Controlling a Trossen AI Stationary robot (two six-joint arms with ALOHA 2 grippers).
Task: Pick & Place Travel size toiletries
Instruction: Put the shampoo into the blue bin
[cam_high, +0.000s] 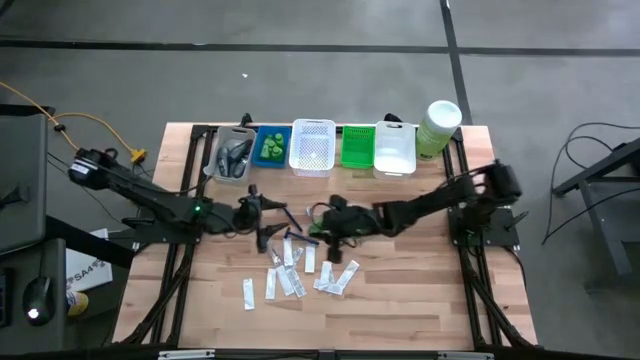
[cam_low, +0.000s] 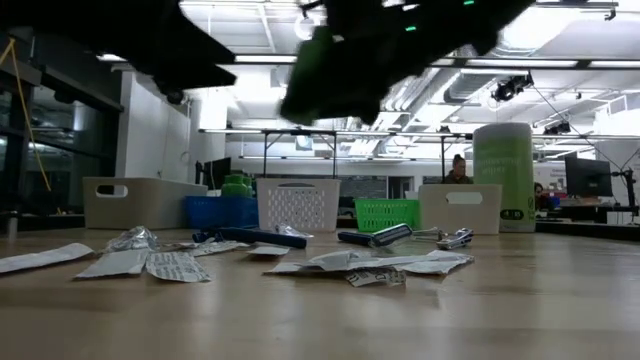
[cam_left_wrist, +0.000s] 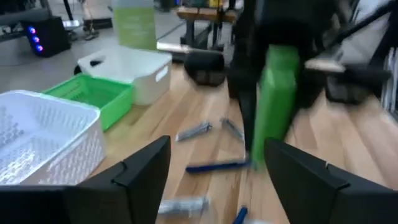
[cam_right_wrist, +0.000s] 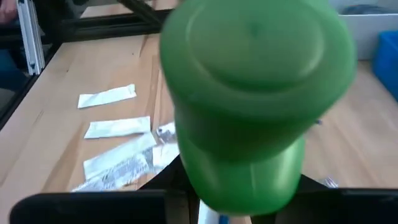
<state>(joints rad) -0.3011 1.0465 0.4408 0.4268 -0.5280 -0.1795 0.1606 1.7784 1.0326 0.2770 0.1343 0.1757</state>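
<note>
My right gripper (cam_high: 322, 228) hangs over the table's middle, shut on a green round bottle (cam_right_wrist: 255, 93), which also shows in the low view (cam_low: 315, 75) and the left wrist view (cam_left_wrist: 277, 99). My left gripper (cam_left_wrist: 216, 144) stands just left of it (cam_high: 262, 212), open, with nothing between its fingers. Dark and blue razors (cam_low: 250, 236) lie flat on the wood below the grippers. Flat white sachets (cam_high: 290, 280) lie scattered nearer the front edge. My right gripper pinches the green bottle between its two fingers, on the sides of its body (cam_right_wrist: 205, 180). The bottle's flat round end (cam_right_wrist: 255, 43) sticks out past the fingers toward the wrist camera. The bottle hangs tilted, lifted clear of the table.
Along the far edge stands a row of baskets: clear (cam_high: 232, 152), blue (cam_high: 270, 145), white (cam_high: 312, 147), green (cam_high: 357, 147) and white (cam_high: 395, 148). A big pale-green canister (cam_high: 438, 128) stands at their right end. Bare wood lies toward the near edge.
</note>
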